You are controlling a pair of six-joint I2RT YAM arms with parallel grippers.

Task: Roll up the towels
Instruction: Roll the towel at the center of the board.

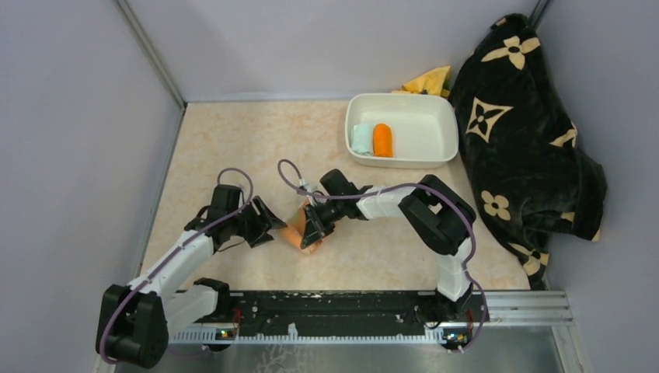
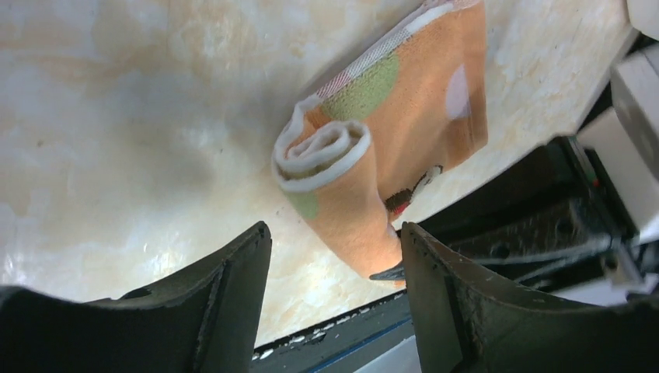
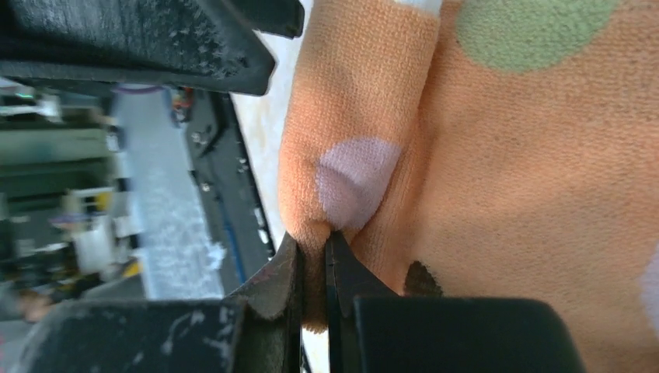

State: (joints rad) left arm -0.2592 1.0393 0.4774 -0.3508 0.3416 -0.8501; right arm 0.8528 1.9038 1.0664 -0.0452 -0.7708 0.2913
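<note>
At the near centre of the desk [image 1: 233, 140], between both arms, the dotted towel [image 1: 299, 231] lies partly rolled. Its spiral end faces the left tool [image 2: 334, 229], which stands just beside it, jaws apart and empty. The right tool [image 3: 315, 256] is clamped on a fold of the roll's outer layer, so that arm has control. The mint towel [image 1: 361, 138] and orange towel [image 1: 382, 140] lie rolled in the white tub [image 1: 400, 97], side by side.

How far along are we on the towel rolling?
Done: the pale mint green rolled towel and the plain bright orange rolled towel lie side by side in the white tub. In hand: the orange polka-dot towel, partly rolled on the table, pinched by the right gripper; the left gripper stands open beside it. Left: finish that roll, then probably move it to the tub.
</note>
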